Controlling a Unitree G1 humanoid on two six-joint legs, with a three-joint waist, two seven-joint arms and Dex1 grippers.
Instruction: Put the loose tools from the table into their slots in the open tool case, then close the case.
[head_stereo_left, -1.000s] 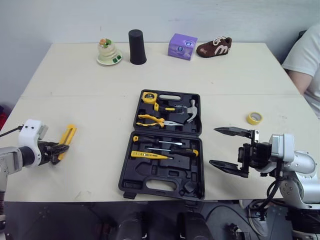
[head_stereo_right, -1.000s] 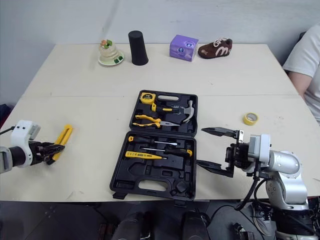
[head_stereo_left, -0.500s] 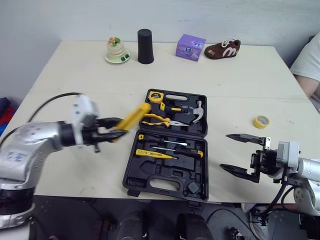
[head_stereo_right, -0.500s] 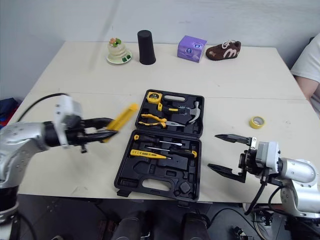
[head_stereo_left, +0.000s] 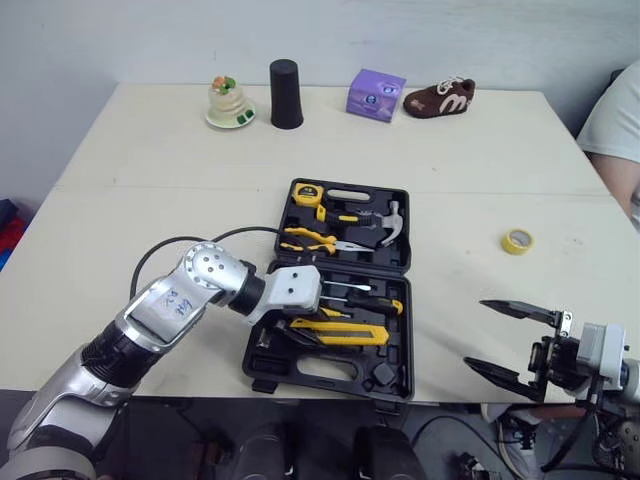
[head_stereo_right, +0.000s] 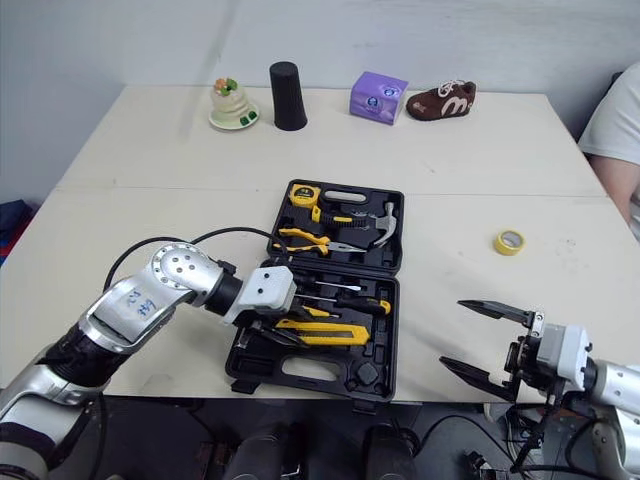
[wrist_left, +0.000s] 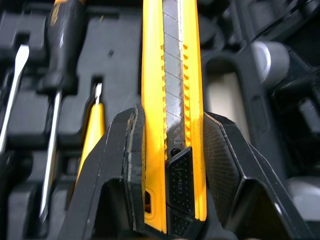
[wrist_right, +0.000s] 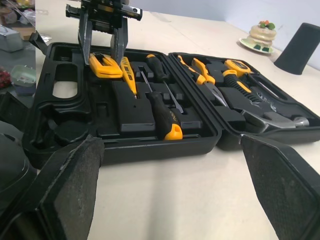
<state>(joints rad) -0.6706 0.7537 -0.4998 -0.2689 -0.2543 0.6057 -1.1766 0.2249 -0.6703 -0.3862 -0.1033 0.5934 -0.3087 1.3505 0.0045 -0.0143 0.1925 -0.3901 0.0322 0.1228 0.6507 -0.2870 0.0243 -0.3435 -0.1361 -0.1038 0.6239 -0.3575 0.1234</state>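
From the head, the left gripper (head_stereo_left: 300, 330) is clamping the yellow utility knife (head_stereo_left: 345, 336), which is reaching out past its fingers over the near half of the open tool case (head_stereo_left: 400, 342). Its wrist view is showing the knife pinched between both pads (wrist_left: 225, 155), above the slots. In the right wrist view, the right gripper (wrist_right: 167, 145) is gaping wide, the case lying ahead and apart from it.

A broad, pale beige table (head_stereo_left: 130, 240), with a seam (head_stereo_left: 150, 189) running across it from side to side. Behind the table's far edge stands a plain, light grey wall (head_stereo_left: 120, 40), evenly lit.
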